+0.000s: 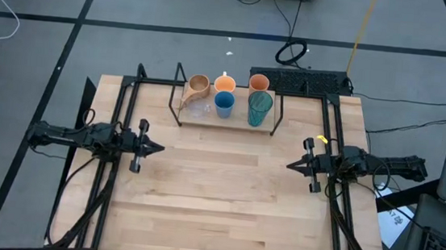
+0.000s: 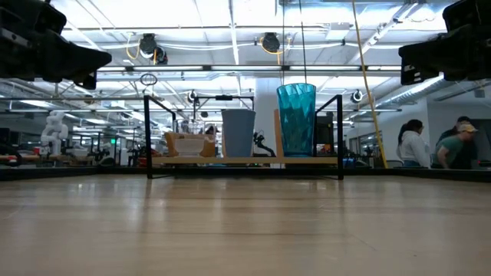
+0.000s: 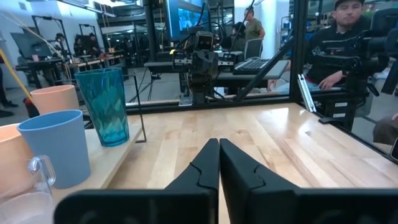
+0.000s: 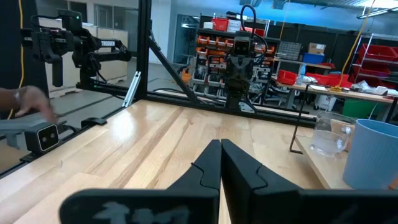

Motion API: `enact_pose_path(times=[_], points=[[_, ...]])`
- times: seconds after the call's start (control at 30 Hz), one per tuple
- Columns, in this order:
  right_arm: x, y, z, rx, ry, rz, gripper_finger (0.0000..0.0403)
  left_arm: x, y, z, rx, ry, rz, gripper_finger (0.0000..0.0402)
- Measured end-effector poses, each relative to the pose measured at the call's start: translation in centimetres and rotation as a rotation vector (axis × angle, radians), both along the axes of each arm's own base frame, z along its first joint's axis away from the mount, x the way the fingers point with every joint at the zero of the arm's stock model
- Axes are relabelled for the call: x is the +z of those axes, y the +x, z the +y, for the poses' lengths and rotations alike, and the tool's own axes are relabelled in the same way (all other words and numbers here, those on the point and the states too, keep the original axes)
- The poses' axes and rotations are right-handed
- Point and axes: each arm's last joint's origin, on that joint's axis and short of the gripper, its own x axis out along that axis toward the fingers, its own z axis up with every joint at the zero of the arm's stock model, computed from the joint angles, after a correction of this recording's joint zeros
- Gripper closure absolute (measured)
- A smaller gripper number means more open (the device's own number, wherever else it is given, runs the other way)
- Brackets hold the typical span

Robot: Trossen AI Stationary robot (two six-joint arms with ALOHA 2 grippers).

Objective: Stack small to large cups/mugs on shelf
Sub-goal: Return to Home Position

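Note:
The shelf [image 1: 207, 122], a light board on thin black legs, stands at the table's far middle. On it stand a tan mug [image 1: 198, 85], two orange cups [image 1: 225, 83] [image 1: 259, 83], a blue cup [image 1: 224, 102], a teal ribbed tumbler [image 1: 259, 106] and a tiny clear cup [image 1: 197, 110]. In the low view the tumbler [image 2: 296, 119] rises tallest. My left gripper [image 1: 160, 146] hovers shut at the table's left side, pointing level toward the middle. My right gripper [image 1: 289, 165] hovers shut at the right side, facing it. Both hold nothing.
A black keyboard [image 1: 300, 81] lies behind the shelf at the table's far edge. Black frame rails [image 1: 119, 108] run along both table sides. Bare tabletop [image 1: 217, 197] spreads between the grippers and toward the near edge. People [image 2: 430, 146] show in the room beyond; a hand [image 4: 28, 102] is near the frame.

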Motion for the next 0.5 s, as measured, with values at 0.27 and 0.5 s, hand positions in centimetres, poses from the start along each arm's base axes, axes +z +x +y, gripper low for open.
enact_pose_path(times=[0.27,0.5], points=[[0.00,0.00,0.00,0.000,0.000,0.000,0.0403,0.03,0.00,0.00,0.000,0.000,-0.003,0.0390],[0.00,0.00,0.00,0.000,0.000,0.000,0.0403,0.04,0.00,0.00,0.000,0.000,-0.004,0.0370]])
